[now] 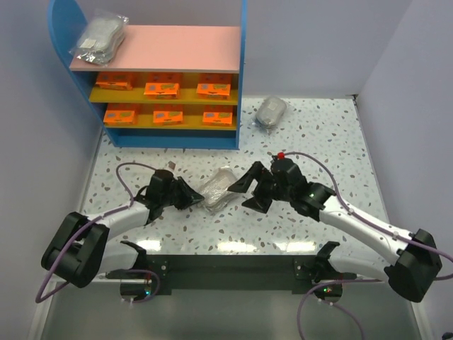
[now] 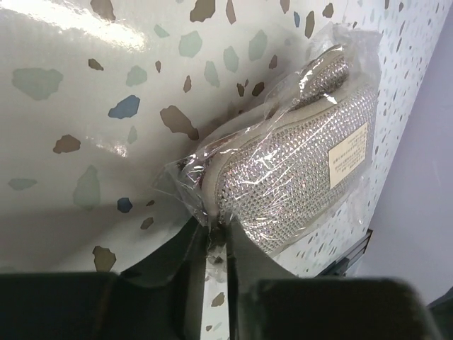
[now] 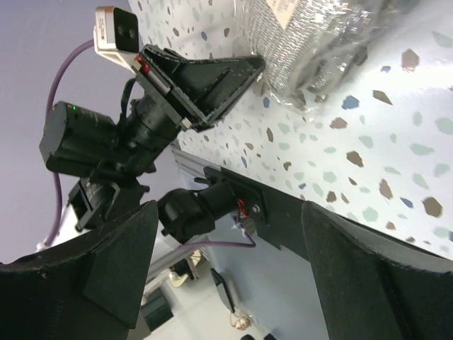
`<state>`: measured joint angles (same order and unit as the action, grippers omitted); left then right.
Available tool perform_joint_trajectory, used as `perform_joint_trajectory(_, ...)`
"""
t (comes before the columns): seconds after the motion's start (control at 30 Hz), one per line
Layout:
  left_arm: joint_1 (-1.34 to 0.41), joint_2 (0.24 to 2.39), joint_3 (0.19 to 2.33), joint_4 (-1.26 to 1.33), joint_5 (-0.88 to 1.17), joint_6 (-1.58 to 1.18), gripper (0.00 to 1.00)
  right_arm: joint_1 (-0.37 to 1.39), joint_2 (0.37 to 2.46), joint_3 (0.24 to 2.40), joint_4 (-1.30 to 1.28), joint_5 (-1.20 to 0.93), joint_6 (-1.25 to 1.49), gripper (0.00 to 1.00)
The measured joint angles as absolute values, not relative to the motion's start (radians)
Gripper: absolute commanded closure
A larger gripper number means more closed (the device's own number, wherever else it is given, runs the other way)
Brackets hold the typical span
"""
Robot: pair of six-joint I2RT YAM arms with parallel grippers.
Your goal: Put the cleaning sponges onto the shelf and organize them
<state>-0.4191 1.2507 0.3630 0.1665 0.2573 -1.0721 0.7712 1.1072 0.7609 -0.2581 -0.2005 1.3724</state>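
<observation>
Between the two arms, near the middle of the speckled desk point(image 1: 333, 142), lies one grey bundle point(image 1: 216, 190) in its clear crinkly bag. The left end effector point(image 1: 194, 196) reaches it from the left side, low over the desk surface. In the left wrist view its two dark fingers point(image 2: 244, 283) stand almost together, and the loose edge of the plastic bag is pinched in the narrow gap between them. So it is clenched on the bag of this grey bundle, not on the grey body itself. A small white label point(image 2: 348, 154) shows on the bundle through the plastic. The right end effector point(image 1: 243, 194) is just beside the same bundle on its right side, with its jaws spread wide and nothing between them; it is released. From the right wrist view I cannot tell if one of its fingers touches the bag.

At the far left corner of the desk stands the shelf point(image 1: 243, 71). A second grey bundle point(image 1: 100, 39) lies on the left part of its pink top board point(image 1: 184, 48), close to the rounded blue side panel point(image 1: 62, 28). The six orange packs point(image 1: 161, 88) are on the two yellow shelves, three in a row on each. A third grey bundle point(image 1: 271, 112) lies on the desk just to the right of the shelf, well apart from both arms.
</observation>
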Motion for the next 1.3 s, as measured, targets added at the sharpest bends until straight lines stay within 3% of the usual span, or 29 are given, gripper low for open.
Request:
perform_joint_trajectory(0.07,-0.419,1.249,0.36,0.172,0.253,-1.075,0.99,0.765,1.049,0.748,-0.305,-0.199,1.356,0.15)
perform_joint_trajectory(0.23,-0.42,1.172,0.347,0.121,0.243,-1.082,1.0,0.749,0.919,0.727,-0.427,-0.193,1.327,0.15)
perform_joint_trajectory(0.4,-0.42,0.918,0.391,-0.125,0.199,-1.106,1.0,0.74,0.817,0.74,-0.545,-0.169,1.287,0.15)
perform_joint_trajectory(0.7,-0.42,0.702,0.894,-0.466,0.06,-1.194,1.0,0.73,0.713,0.814,-0.721,-0.13,1.2,0.15)
perform_joint_trajectory(0.97,-0.42,0.805,1.404,-0.562,-0.121,-1.212,1.0,0.73,0.698,0.838,-0.806,-0.116,1.142,0.15)
perform_joint_trajectory(1.17,-0.412,1.026,1.666,-0.54,-0.212,-1.173,1.0,0.73,0.709,0.861,-0.815,-0.115,1.113,0.14)
perform_joint_trajectory(1.3,-0.29,1.198,1.752,-0.48,-0.152,-1.164,1.0,0.73,0.699,0.876,-0.819,-0.114,1.102,0.14)
